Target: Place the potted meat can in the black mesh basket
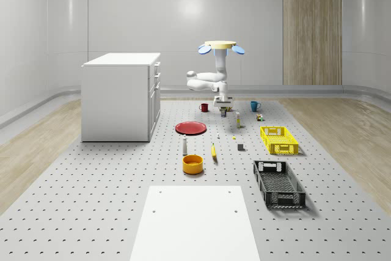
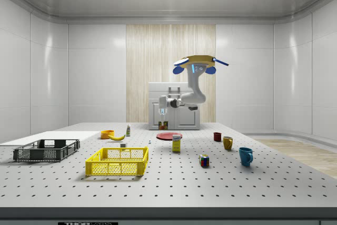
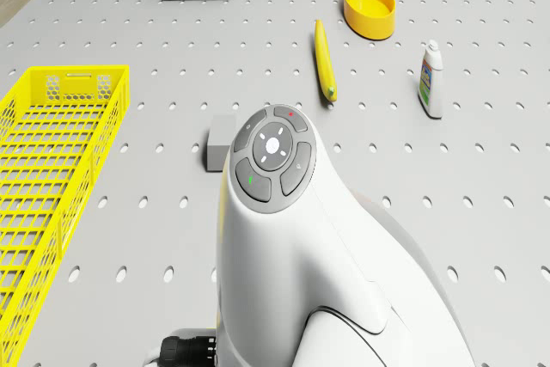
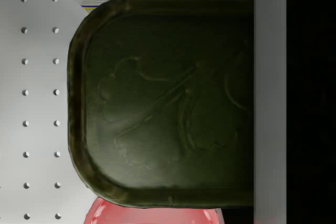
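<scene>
The potted meat can (image 2: 164,125) hangs a little above the table, between the red plate (image 2: 169,136) and the sugar box (image 2: 176,144). My gripper (image 2: 163,115) is shut on it from above. In the wrist view the can's dark lid (image 4: 163,103) sits close up, with one finger (image 4: 270,103) along its side. The drone (image 1: 220,46) hovers over the far middle of the table, its arm bent down to the gripper (image 1: 223,108) and can (image 1: 224,113). The black mesh basket (image 1: 278,183) lies at the front on the whole-scene view's right, far from the can.
A yellow basket (image 1: 279,139) sits between the can and the black basket. Near the path lie a grey block (image 3: 220,141), banana (image 3: 324,59), orange bowl (image 3: 369,8) and bottle (image 3: 431,79). Mugs (image 1: 255,106) and a cube (image 1: 260,117) stand farther back. A white cabinet (image 1: 121,96) stands on the whole-scene view's left.
</scene>
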{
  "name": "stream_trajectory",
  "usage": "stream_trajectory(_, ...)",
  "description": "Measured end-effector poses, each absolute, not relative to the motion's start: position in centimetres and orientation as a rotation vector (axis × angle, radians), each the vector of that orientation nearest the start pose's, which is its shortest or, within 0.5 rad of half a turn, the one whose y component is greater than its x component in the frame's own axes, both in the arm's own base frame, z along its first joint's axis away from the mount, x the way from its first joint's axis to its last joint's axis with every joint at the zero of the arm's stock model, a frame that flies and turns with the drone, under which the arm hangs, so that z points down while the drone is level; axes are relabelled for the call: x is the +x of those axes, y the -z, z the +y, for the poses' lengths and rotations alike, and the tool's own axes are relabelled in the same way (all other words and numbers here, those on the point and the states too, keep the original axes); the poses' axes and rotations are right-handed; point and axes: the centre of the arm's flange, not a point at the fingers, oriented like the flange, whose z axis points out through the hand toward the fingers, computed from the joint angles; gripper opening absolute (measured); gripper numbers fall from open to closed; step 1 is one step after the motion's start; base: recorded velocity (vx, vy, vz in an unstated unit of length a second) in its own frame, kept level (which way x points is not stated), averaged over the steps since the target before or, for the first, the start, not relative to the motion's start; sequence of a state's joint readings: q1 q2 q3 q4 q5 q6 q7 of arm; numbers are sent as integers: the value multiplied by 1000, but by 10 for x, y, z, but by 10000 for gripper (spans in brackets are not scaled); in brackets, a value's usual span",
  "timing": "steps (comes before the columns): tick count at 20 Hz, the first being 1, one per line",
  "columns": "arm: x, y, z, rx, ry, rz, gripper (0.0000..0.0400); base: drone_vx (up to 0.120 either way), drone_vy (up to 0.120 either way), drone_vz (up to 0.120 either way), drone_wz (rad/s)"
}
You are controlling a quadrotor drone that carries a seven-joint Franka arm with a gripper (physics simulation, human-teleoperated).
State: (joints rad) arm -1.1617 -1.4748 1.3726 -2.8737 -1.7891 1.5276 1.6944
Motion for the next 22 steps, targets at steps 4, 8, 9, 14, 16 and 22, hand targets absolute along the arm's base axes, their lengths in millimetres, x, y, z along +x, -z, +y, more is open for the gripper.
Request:
stream_trajectory(4, 307, -489, 0, -3, -796, 1, 281, 120, 0, 0, 0)
stream_trajectory(8, 307, -489, 0, -3, -796, 1, 281, 120, 0, 0, 0)
stream_trajectory(9, 307, -489, 0, -3, -796, 1, 281, 120, 40, 0, 0)
stream_trajectory(14, 307, -489, 0, -3, -796, 1, 281, 120, 120, 0, 0)
stream_trajectory(16, 307, -489, 0, -3, -796, 1, 281, 120, 60, 0, 0)
stream_trajectory(22, 307, -489, 0, -3, -796, 1, 281, 120, 0, 0, 0)
